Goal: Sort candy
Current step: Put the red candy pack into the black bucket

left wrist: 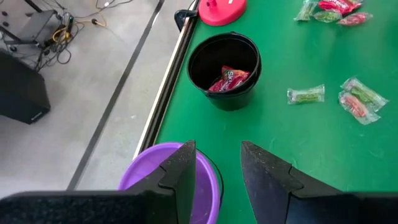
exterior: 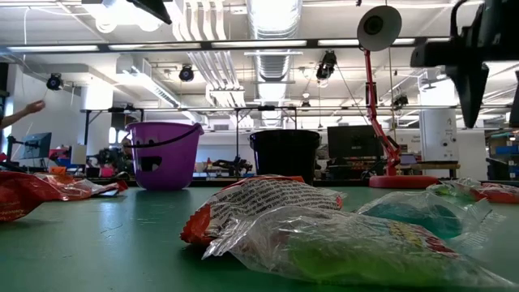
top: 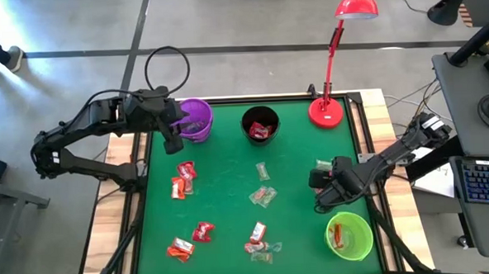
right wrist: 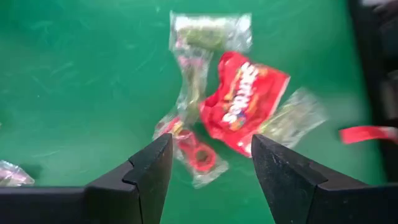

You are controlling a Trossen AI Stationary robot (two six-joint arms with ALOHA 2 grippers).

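Right gripper, fingers spread and empty, is hovering near the tabletop's right edge; left gripper, fingers parted, is hanging beside the purple cup

From desk height I see wrapped candy lying close on the green desk, more red wrappers at the left edge. Behind them stand a purple cup, a black cup and a red lamp. A dark arm hangs at upper right
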